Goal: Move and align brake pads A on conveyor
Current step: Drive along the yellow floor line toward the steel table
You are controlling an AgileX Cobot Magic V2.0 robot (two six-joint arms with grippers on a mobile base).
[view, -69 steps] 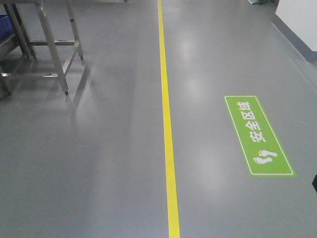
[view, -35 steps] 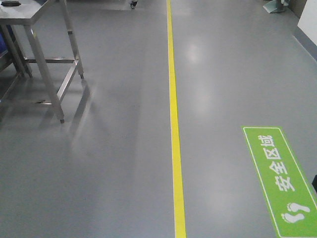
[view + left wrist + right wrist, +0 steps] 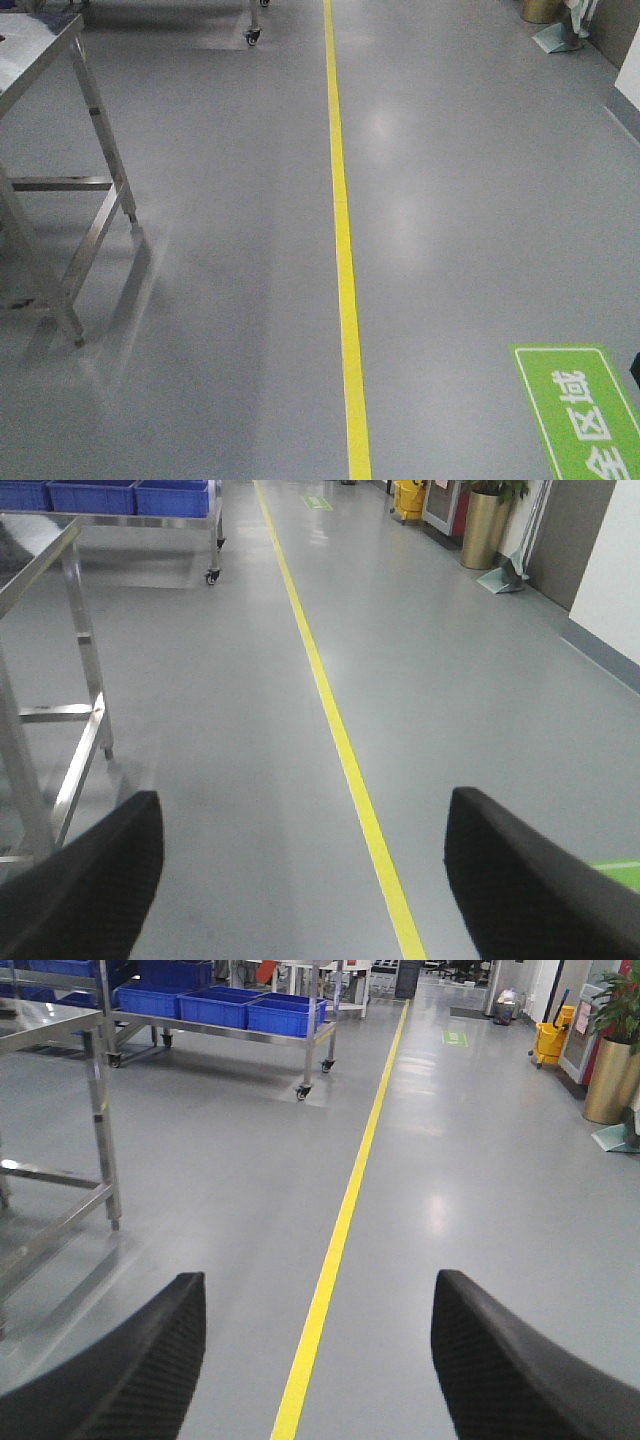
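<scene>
Since 1 s ago the front cam has rolled fwd. The green floor sign (image 3: 585,410) has slid from mid-right to the bottom-right corner, w/ only its upper part left in frame. The steel table frame (image 3: 60,184) sits nearer and lower at left, and a caster (image 3: 252,37) now shows at top.

L end effector (image 3: 303,825): spread wide, 2 black fingers (image 3: 95,880) at the bottom corners, only floor btwn them. R end effector (image 3: 320,1300): same, spread wide, 2 textured black fingers (image 3: 130,1360), holding nothing.

Brake pads A and conveyor: not in any of the 3 views.

Outward: 1 yellow line (image 3: 343,250) runs up the grey floor (image 3: 480,200) in all 3 views, and passes btwn the fingers in both wrist views. The front view looks down at floor only; the wrist views see farther. They show a wheeled steel rack (image 3: 230,1032) w/ blue bins (image 3: 215,1005): at least 3 in the R wrist view, 3 partly cut off in the L wrist view. Both wrist views also show 1 yellow mop bucket (image 3: 550,1040), 1 gold planter (image 3: 610,1080) w/ plant, and a 2nd green sign far off (image 3: 455,1037). The front view catches only the planter's base at top right. The near green sign is large in the front view, a sliver at the right edge of the L wrist view, and out of the R wrist view. The steel tabletop (image 3: 25,50) edge shows top left in the front and L wrist views.
</scene>
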